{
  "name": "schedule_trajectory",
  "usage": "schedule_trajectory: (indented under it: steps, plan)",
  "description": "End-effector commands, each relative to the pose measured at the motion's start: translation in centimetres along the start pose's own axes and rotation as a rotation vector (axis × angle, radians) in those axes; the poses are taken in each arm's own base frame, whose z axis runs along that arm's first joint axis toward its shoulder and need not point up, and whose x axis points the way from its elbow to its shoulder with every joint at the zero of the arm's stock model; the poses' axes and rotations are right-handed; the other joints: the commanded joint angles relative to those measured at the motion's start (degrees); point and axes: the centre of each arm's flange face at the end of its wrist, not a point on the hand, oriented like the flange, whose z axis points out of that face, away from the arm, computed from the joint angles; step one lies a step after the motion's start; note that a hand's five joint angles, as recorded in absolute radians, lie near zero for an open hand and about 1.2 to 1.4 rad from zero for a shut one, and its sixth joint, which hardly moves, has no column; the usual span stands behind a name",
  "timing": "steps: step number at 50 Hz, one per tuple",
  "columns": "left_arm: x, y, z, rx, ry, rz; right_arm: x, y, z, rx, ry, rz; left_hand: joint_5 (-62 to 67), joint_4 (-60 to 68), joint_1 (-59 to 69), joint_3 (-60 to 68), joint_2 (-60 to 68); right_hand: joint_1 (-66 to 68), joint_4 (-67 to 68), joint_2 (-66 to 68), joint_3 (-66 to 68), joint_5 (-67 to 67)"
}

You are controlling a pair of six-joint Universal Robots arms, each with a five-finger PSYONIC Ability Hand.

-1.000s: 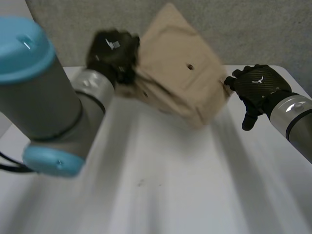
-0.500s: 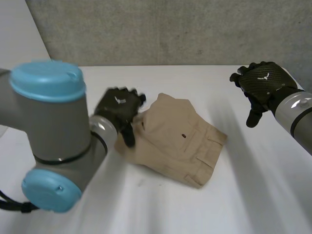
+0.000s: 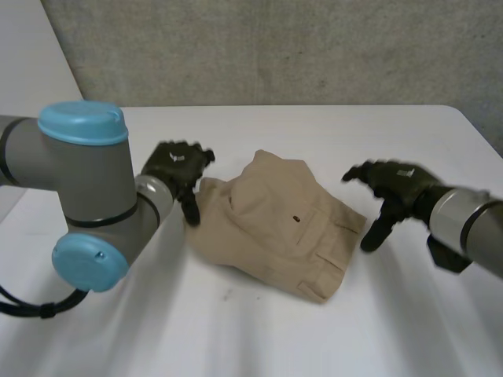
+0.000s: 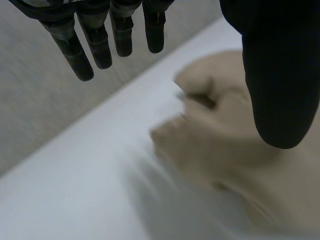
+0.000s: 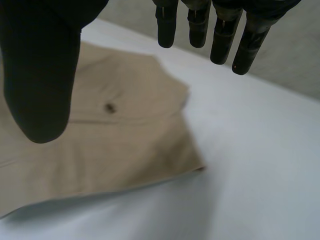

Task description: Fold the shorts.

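Head view: the shorts (image 3: 283, 224) lay near the middle of the white table (image 3: 236, 330), tan and lying in a loose, crumpled heap, not yet folded. A small dark button (image 3: 296, 219) showed on the top layer, with faint seam lines toward the near corner (the one closest to the right arm). The far edge looked a little rumpled, with one layer bunched up.

The left hand (image 3: 177, 169) hung just beside the heap's left edge. Whether it touched the cloth, I could not tell. In the left wrist view its fingers (image 4: 95, 45) were straight and spread, well apart from the thumb, holding nothing, with the bunched tan cloth below the palm.

The right hand (image 3: 389, 192) hovered off the heap's right side, clear of it. In the right wrist view its fingers (image 5: 220, 35) pointed down, straight and slightly apart, with nothing between them and the thumb. The shorts' flat corner and button lay beneath.
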Motion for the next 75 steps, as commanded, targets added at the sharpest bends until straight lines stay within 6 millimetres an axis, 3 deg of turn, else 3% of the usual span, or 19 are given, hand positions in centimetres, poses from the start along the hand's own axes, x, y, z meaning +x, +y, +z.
schedule_trajectory:
  steps: [1,8,11,13,16,17,18,28,32,36,38,40,44,48,51,54,61,68,75]
  plan:
    - [1.4,2.9,-1.7,-0.162,0.076,0.013,-4.8,3.8,-0.9,-0.090,-0.154,-0.038,1.9,1.8,1.5,1.3,1.9,0.3,-3.1,-1.9,-1.4,-3.4]
    - [1.9,3.6,-2.5,-0.188,0.089,0.024,-6.1,5.5,0.3,-0.109,-0.165,-0.068,17.9,17.8,17.5,17.3,17.9,1.1,-2.4,-1.1,-0.6,-2.7]
    - [2.0,3.8,-2.4,-0.193,0.086,0.024,-5.8,6.0,1.1,-0.104,-0.122,-0.080,33.1,33.1,32.7,32.5,33.1,15.3,11.9,13.1,13.6,11.6]
    - [2.0,3.9,-2.5,-0.198,0.085,0.025,-5.5,6.0,1.8,-0.088,-0.089,-0.086,50.3,50.2,49.9,49.6,50.3,29.6,26.1,27.4,27.9,25.9]
    - [2.2,3.9,-2.7,-0.202,0.089,0.017,-5.4,5.9,2.1,-0.061,-0.079,-0.092,58.9,58.8,58.5,58.3,58.9,47.3,43.8,45.1,45.6,43.5]
    - [2.4,3.8,-3.0,-0.206,0.097,0.017,-5.4,5.8,2.2,-0.052,-0.081,-0.097,64.1,64.0,63.7,63.5,64.1,60.7,57.2,58.5,59.0,56.9]
    - [2.7,3.9,-3.3,-0.211,0.106,0.019,-5.3,5.7,2.2,-0.049,-0.079,-0.103,65.7,65.6,65.3,65.0,65.6,65.8,62.4,63.6,64.1,62.1]
    - [4.8,2.5,-10.2,-0.232,0.194,-0.052,-5.2,5.8,1.3,-0.076,-0.097,-0.226,66.0,65.9,65.6,65.4,66.0,70.3,66.9,68.1,68.6,66.6]
    - [5.7,2.9,-12.9,-0.244,0.231,-0.101,-4.7,3.9,0.3,-0.026,-0.074,-0.269,65.3,65.2,64.9,64.7,65.3,70.3,66.9,68.1,68.6,66.6]
    - [6.3,3.3,-14.4,-0.250,0.256,-0.093,-2.3,2.2,0.5,0.015,0.000,-0.252,54.6,54.5,54.2,54.0,54.6,44.8,41.3,42.6,43.0,41.0]
    - [6.3,2.9,-14.6,-0.232,0.258,-0.091,-1.7,1.7,0.7,0.026,0.019,-0.251,32.4,32.3,32.0,31.8,32.4,37.3,33.8,35.1,35.6,33.5]
    - [6.0,2.3,-14.5,-0.212,0.249,-0.093,-1.4,0.8,0.8,0.053,0.030,-0.253,22.3,22.2,21.9,21.7,22.3,28.1,24.6,25.9,26.3,24.3]
    - [3.8,-0.6,-12.4,-0.101,0.175,-0.092,-1.2,-1.0,1.2,0.106,0.041,-0.257,8.5,8.4,8.1,7.9,8.5,19.1,15.7,16.9,17.4,15.4]
    - [0.2,-3.0,-9.7,-0.022,0.064,-0.109,-0.9,-1.3,3.2,0.107,0.038,-0.251,7.0,6.9,6.6,6.3,7.0,10.4,6.9,8.2,8.6,6.6]
    - [-1.3,-3.4,-7.7,-0.003,0.015,-0.123,-0.8,-1.4,4.4,0.110,0.032,-0.249,7.3,7.2,6.9,6.7,7.3,10.2,6.7,8.0,8.5,6.4]
    - [-2.3,-2.9,-5.0,-0.010,-0.018,-0.132,-1.3,-1.4,5.9,0.116,0.008,-0.242,7.6,7.5,7.2,7.0,7.6,10.2,6.7,8.0,8.5,6.4]
    - [-2.6,-0.3,0.3,-0.048,-0.036,-0.139,-2.4,-0.5,9.5,0.118,-0.113,-0.185,7.1,7.0,6.7,6.5,7.1,10.2,6.7,8.0,8.5,6.4]
    - [-1.5,2.9,2.9,-0.105,0.071,-0.075,-3.3,0.7,11.7,0.105,-0.199,-0.113,6.8,6.7,6.4,6.2,6.8,10.2,6.7,8.0,8.5,6.4]
    - [-0.9,4.3,3.7,-0.124,0.138,-0.046,-4.0,2.0,13.2,0.082,-0.215,-0.107,6.6,6.5,6.2,6.0,6.6,10.4,6.9,8.1,8.6,6.6]
